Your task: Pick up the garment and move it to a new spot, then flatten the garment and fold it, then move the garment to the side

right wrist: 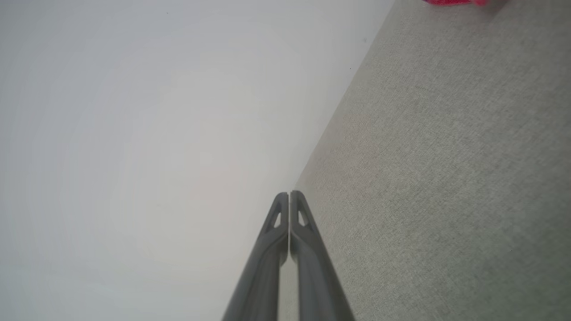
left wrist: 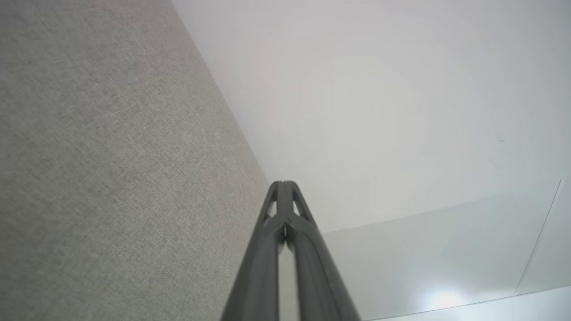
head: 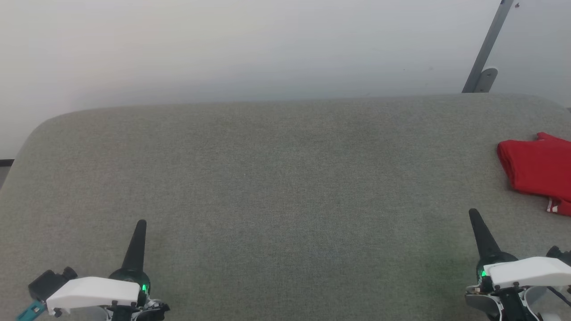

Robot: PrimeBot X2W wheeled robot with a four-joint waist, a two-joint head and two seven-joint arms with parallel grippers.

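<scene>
End effector on the left: the two dark fingers are pressed together to a single point, nothing between them, low at the near left of the counter. The middle of the counter's grey cloth top shows a flat, even weave.

End effector on the right: fingers likewise pressed together and holding nothing, at the near right, close to the garment but apart from it.

Garment: lies at the far right of the counter, partly cut off by the edge of the head view. It is a compact red stack with straight-looking left and near edges and a white striped band at its near corner. That fits a folded piece already set aside. It equally fits a bundle waiting to be picked up.

Handling, as a judgement: light, soft and limp. It would sag and fall open if lifted at one point. The soundest hold is on the thick left edge, pinching every layer, preferably at two spaced points.
</scene>
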